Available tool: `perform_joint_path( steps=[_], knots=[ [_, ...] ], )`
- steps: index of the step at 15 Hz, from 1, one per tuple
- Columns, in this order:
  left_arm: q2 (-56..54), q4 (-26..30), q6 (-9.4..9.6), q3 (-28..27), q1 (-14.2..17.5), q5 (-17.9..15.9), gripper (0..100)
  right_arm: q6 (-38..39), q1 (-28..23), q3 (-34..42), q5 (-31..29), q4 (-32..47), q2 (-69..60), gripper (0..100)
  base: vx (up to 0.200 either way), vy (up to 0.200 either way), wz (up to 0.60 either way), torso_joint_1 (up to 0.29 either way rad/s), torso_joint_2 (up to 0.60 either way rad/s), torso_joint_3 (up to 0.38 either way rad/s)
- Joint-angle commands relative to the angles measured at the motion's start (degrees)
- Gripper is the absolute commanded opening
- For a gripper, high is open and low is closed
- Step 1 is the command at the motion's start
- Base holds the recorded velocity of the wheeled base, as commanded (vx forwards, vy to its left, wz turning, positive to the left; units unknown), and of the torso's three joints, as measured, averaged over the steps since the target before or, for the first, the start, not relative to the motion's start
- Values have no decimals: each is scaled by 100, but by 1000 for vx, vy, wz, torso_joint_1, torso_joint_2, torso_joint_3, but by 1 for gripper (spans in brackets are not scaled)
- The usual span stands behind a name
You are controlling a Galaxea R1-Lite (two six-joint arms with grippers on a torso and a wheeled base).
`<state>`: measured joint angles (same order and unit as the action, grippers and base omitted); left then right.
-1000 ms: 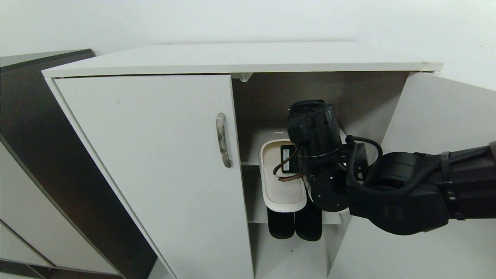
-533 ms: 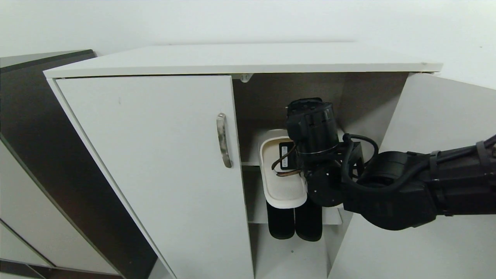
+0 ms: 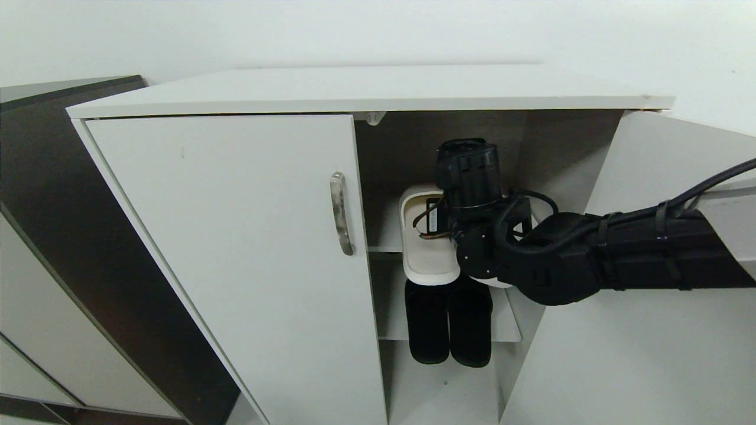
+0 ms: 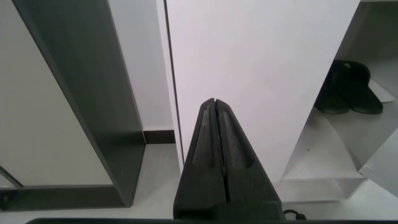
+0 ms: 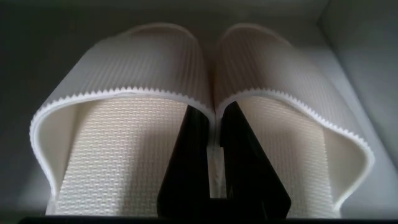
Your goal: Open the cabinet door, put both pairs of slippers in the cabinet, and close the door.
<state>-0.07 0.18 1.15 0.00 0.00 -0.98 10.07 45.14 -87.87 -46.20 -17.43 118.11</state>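
The white cabinet (image 3: 366, 88) has its right door (image 3: 649, 195) swung open and its left door (image 3: 236, 236) closed. My right gripper (image 5: 215, 149) reaches inside the cabinet, shut on the inner edges of the white slippers (image 5: 205, 99), one finger in each shoe. In the head view the white slippers (image 3: 426, 260) are held over the upper shelf (image 3: 384, 239). The black slippers (image 3: 449, 324) lie on the lower shelf (image 3: 508, 330), also seen as black slippers (image 4: 349, 87). My left gripper (image 4: 215, 106) is shut and empty, held low in front of the closed left door (image 4: 261, 62).
A dark cabinet (image 3: 65, 195) stands to the left of the white one. The left door's metal handle (image 3: 338, 212) is near its inner edge. Floor (image 4: 149, 180) shows below the left gripper.
My right arm has pushed deeper into the cabinet, carrying the white slippers back over the upper shelf, uncovering more of the black slippers below.
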Motion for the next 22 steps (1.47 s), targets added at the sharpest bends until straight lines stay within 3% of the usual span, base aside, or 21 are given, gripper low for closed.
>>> perform_joint_path(
  steps=[1, 13, 22],
  knots=[
    [7, -1, 0, 0, 0, 1, 0, -58, -111, -204, 50, 12, 150, 0, 0, 0, 0, 0, 0, 0],
    [7, -1, 0, 0, 0, 1, 0, -392, -331, -1022, 50, 416, 520, 0, 0, 0, 0, 0, 0, 0],
    [7, -1, 0, 0, 0, 1, 0, -392, -366, -1066, 50, 460, 660, 0, 0, 0, 0, 0, 0, 0]
  ],
)
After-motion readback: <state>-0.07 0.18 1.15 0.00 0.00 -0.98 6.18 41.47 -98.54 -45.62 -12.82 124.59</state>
